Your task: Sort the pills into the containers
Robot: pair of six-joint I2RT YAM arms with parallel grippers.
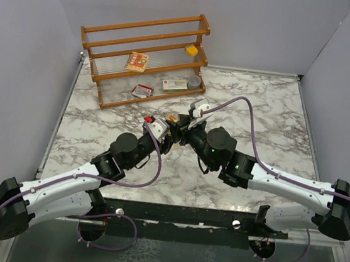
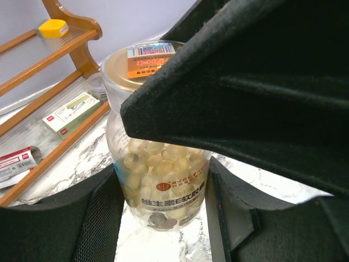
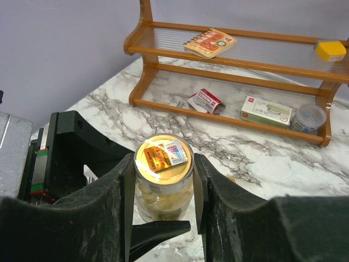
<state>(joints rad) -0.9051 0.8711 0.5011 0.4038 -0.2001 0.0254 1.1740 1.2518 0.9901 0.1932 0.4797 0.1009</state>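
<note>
So both arms are meeting over the middle of the marble table (image 1: 259, 115), and they're sharing one thing: the round jar (image 2: 163, 164). It's being held upright above the marble, packed with pale yellow capsules, gold lid on with an orange label stuck to it.

The left gripper (image 2: 163, 202) is clamping the jar's lower body, one black finger pressing each side in its wrist view. The right gripper (image 3: 163, 174) is coming in from the opposite side and pinching up at the lid, pads looking flush against the rim on both sides. So both claws are grasping the same jar, and one of the right arm's fingers is hanging right over the left wrist camera. Really tight in there, barely any room between the two heads.

The yellow box (image 1: 192, 49) is sitting well apart from all that, on the right end of the middle shelf of the wooden rack (image 1: 110, 32), close to the end post. The rack is standing along the back left edge of the table, angled a bit.

On the shelves: a printed booklet (image 1: 137, 61) on the middle level, and a red packet (image 1: 143, 91), a white carton (image 1: 174, 85) and a round grey tin (image 1: 195, 81) on the bottom.

Room-wise, bare marble is running from the arms out to the right edge and back corner, with grey walls (image 1: 19, 56) boxing in three sides.
</note>
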